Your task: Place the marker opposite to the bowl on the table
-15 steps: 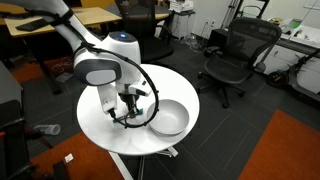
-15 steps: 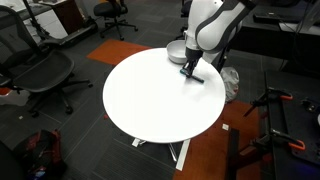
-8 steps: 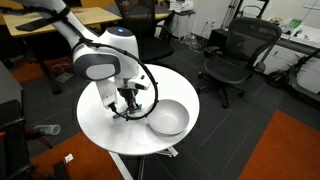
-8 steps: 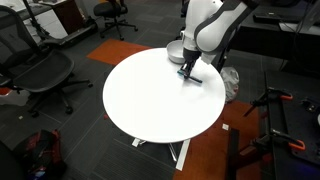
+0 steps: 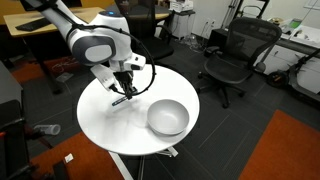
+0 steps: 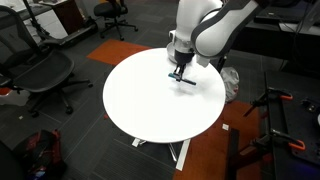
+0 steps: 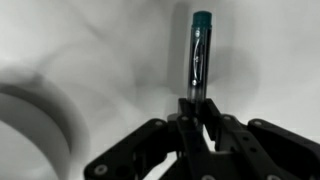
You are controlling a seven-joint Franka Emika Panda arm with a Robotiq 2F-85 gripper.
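Bowl (image 5: 168, 117) on table (image 5: 100, 125), marker (image 7: 200, 55) nearby.

My end effector (image 7: 200, 108) grips the slim teal-and-dark marker (image 7: 200, 55) near its middle over the round white counter (image 5: 108, 128). The grey-white bowl (image 5: 168, 117) sits upright nearby.

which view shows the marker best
The wrist view: the marker runs up the frame, teal tip clear, held in the gripper. In both exterior views the marker is only a small dark sliver.
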